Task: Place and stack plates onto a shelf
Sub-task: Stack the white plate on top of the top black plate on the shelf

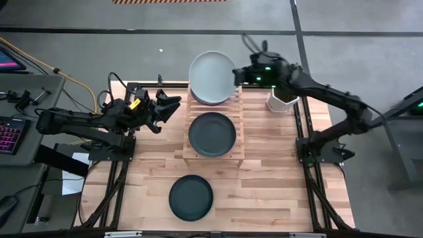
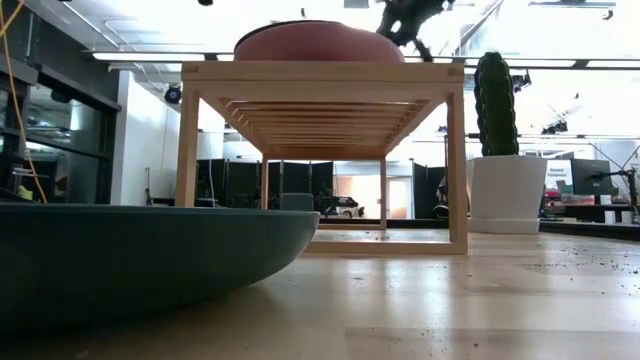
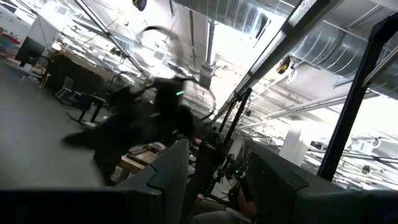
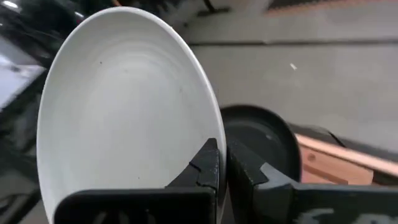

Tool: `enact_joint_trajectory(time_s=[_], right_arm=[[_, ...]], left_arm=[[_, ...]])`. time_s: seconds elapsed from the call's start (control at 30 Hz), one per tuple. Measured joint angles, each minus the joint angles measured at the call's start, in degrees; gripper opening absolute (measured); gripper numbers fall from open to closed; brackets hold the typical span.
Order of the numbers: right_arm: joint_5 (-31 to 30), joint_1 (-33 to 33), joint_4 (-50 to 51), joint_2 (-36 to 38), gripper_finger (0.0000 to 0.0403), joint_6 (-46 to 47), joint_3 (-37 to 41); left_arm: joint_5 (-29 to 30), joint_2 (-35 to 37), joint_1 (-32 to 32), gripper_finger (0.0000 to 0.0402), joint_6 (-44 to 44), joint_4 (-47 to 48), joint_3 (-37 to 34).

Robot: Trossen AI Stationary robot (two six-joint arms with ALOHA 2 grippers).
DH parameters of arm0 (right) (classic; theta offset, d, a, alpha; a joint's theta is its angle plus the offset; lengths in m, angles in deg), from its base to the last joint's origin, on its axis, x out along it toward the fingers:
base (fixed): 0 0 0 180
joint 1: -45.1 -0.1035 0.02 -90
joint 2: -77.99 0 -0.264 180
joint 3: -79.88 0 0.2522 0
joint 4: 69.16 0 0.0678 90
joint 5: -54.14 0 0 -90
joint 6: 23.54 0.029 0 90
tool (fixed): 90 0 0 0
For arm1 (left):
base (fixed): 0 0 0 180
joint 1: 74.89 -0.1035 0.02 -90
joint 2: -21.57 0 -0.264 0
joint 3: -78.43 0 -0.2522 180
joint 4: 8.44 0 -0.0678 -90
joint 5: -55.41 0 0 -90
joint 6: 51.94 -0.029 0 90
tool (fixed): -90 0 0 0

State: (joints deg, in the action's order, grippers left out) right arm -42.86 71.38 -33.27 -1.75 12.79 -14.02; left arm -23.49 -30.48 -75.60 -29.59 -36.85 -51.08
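Two dark plates come first: one (image 1: 191, 198) on the near surface (image 1: 264, 185), another (image 1: 212, 134) on the shelf (image 1: 238, 125); farther back the right tool (image 1: 235, 74) is clamped on the rim of the pale mint-white plate (image 1: 211, 78), held tilted above the shelf's far end, where a pink plate (image 2: 318, 43) already sits; pinched by its edge alone, it could slip or land crooked; left tool (image 1: 168, 106) waits beside the shelf, fingers apart
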Motion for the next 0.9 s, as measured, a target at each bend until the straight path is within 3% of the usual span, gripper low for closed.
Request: enact_joint_trajectory(time_s=[0.3,0.9], right_arm=[[-1.2,3.5,0.1,-11.0,0.0000,7.4,0.0],[1.6,3.7,4.7,-12.0,0.0000,3.8,0.0]], left_arm=[[0.0,0.0,0.0,0.0141,0.1,-0.2,0.0],[0.0,0.0,0.0,0.0141,0.0,-0.6,0.0]])
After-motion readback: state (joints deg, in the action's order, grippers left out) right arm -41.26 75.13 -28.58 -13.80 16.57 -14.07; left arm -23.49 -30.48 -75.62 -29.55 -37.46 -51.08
